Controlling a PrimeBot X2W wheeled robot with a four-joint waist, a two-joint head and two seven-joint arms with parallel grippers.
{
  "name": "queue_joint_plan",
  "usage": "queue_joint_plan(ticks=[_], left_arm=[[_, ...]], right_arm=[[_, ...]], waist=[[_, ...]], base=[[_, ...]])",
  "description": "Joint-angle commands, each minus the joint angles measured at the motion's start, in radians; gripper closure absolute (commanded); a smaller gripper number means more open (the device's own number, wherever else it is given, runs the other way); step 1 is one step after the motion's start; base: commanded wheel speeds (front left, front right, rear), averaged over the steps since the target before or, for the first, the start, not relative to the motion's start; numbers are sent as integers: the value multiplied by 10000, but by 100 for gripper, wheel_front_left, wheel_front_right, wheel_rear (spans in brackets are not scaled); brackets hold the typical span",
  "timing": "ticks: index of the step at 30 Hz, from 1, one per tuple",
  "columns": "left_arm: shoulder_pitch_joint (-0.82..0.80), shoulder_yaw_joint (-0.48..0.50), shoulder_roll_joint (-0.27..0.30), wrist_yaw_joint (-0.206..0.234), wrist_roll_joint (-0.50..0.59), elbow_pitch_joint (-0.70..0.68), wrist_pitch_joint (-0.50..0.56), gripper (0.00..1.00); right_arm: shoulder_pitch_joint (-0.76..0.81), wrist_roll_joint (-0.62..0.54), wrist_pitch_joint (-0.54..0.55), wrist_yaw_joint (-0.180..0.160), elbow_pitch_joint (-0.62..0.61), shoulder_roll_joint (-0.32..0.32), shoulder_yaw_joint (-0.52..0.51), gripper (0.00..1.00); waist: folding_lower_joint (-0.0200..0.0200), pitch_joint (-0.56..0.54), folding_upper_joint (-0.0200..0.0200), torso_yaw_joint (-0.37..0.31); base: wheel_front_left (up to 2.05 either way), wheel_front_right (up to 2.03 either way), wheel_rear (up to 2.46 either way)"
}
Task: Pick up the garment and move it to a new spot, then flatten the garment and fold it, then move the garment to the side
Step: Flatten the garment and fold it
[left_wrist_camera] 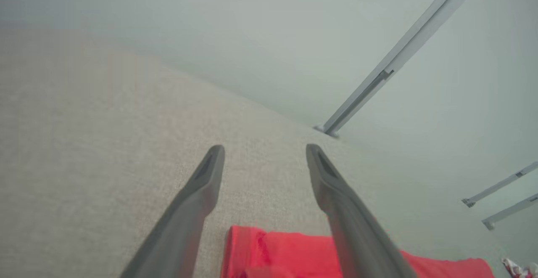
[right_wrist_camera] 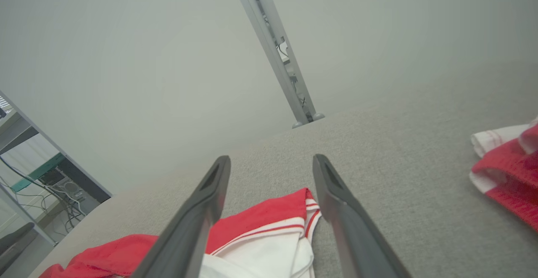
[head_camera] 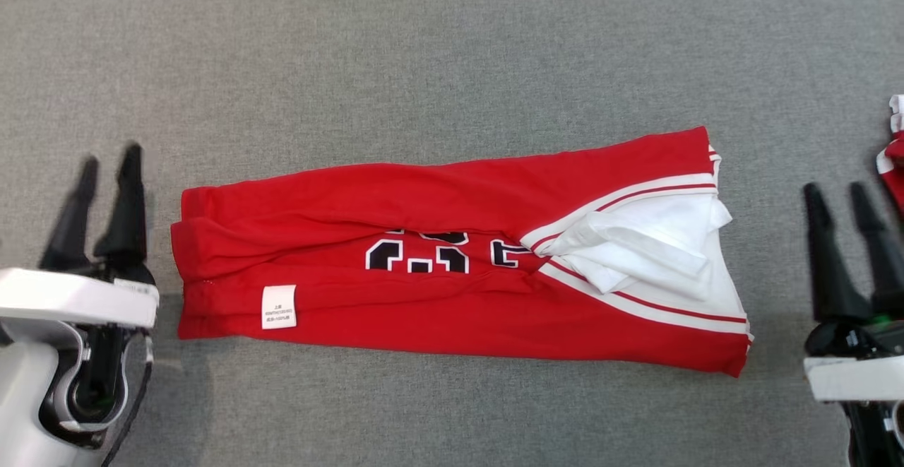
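Garment lies folded into a long band in the middle of the table. Left gripper and right gripper stand just off its ends, fingers apart, holding nothing. Risk: the bunched white layers at the right end may spill when lifted, and the neighbouring red-white cloth could snag.

A fold of the red garment covered the upper half of its dark numerals, so they could not be read. The print on its white label was too small to make out. The head view's right edge cut off a second red-and-white cloth. In the left wrist view the bottom edge cut the garment short, and one finger of the left gripper hid part of it. In the head view that gripper's fingertips were blurred.
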Motion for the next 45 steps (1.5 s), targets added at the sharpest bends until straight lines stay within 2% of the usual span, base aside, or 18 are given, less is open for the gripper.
queue_joint_plan(ticks=[1,4,7,8,9,12,16,25,34,45], left_arm=[[234,788,-388,292,830,-417,-42,0],[786,2090,-1218,661,2498,-1308,-46,0],[1241,2902,-1877,706,3977,-2052,-48,0],[1519,3189,-2161,630,4842,-2358,-49,0],[1519,3189,-2161,630,4842,-2358,-49,0],[1826,3367,-2417,501,5888,-2506,-50,0],[2181,3397,-2617,383,6767,-2331,-50,0],[2258,3229,-3136,90,7501,-1960,-52,0],[2092,3181,-3334,-155,7796,-1718,-53,0],[2078,3163,-3483,-345,8001,-1602,-53,0]], right_arm=[[-127,-542,-403,1,156,108,-277,0],[-376,-1465,-682,1,407,358,-608,0],[-539,-2340,-712,1,666,498,-725,0],[-638,-2749,-670,1,806,554,-741,0],[-638,-2749,-670,1,806,554,-741,0],[-678,-3252,-626,1,1002,597,-728,0],[-720,-3612,-577,1,1374,594,-679,0],[-778,-4070,-626,1,2619,407,-610,0],[-869,-4065,-272,1,3308,353,-608,0],[-975,-3498,390,1,5190,628,354,0]], waist=[[0,-117,0,-22],[0,-275,0,-48],[0,-412,0,4],[0,-474,0,64],[0,-474,0,64],[0,-562,0,148],[0,-679,0,266],[0,-776,0,696],[0,-821,0,921],[0,-767,0,1211]], base=[[0,0,0],[0,0,0],[0,0,0],[0,0,0],[0,0,0],[0,0,0],[0,0,0],[0,0,0],[0,0,0],[0,0,0]])
